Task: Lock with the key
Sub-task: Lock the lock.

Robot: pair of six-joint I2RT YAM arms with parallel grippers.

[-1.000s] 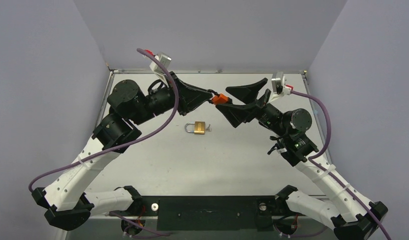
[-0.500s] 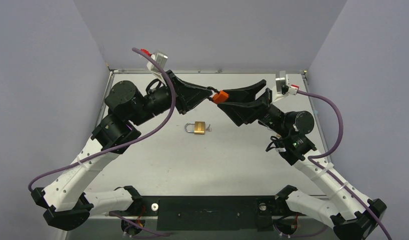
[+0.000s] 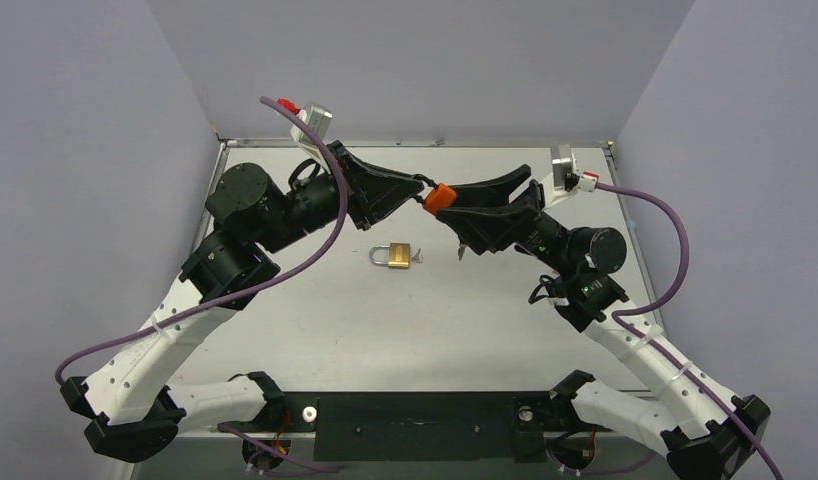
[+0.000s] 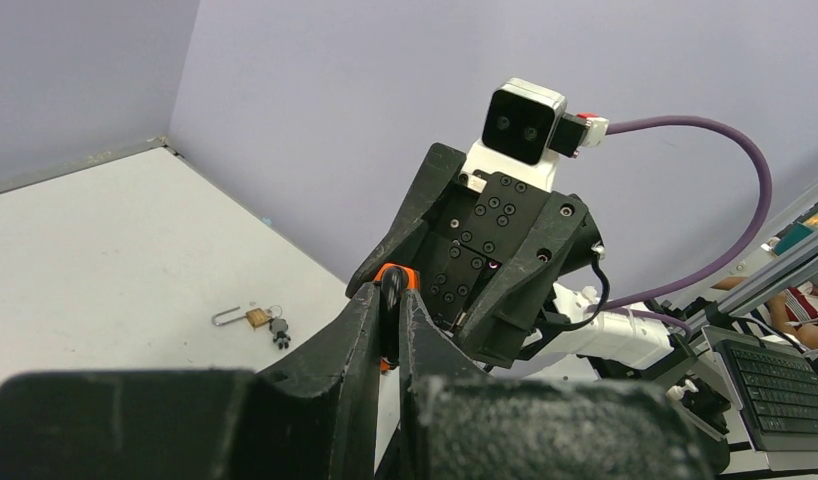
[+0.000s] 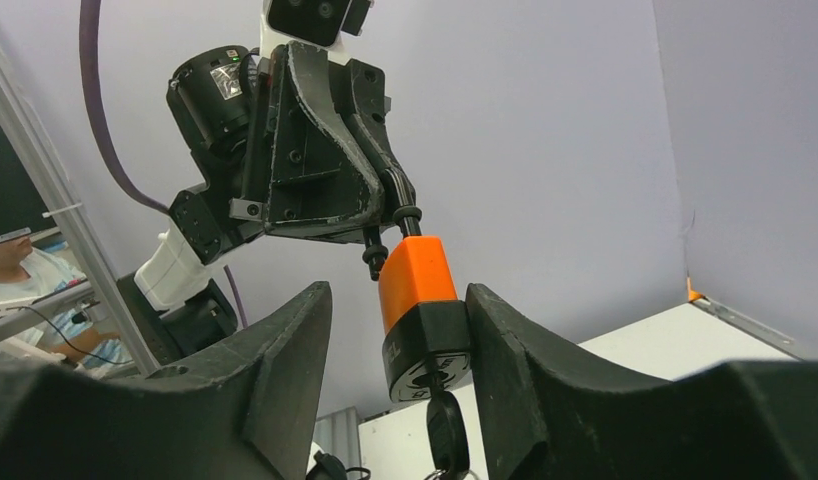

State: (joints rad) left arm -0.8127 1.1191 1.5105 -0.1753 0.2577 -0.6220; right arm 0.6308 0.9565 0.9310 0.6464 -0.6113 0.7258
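Lavender walls [image 3: 415, 60] on three sides; pale grey tabletop [image 3: 315, 320] below.

Item 1: orange padlock [image 3: 440, 196], black base. Location: in the air above the far middle of the tabletop, between the two arms.

Item 2: left claw [image 3: 423, 189]. Clenched on the padlock's shackle [image 5: 410, 218], carrying the lock's weight.

Item 3: right claw [image 3: 452, 199]. Released, fingers spread to either side of the lock body. In the right wrist view one finger lies against the black base and the other stands off with a gap.

Item 4: key [image 5: 446, 432], black head. Seated in the keyhole on the lock's underside, pointing down, with nothing holding it.

Item 5: brass padlock [image 3: 397, 255]. Lying flat on the tabletop below the pair, small keys beside it, well apart from both claws.

Status, as I judge it: lock lifted and steadied, key inserted. One shackle leg looks to end outside the body, so I take the lock to be unfastened. Remaining: seat the shackle, take hold of the key head, turn it.
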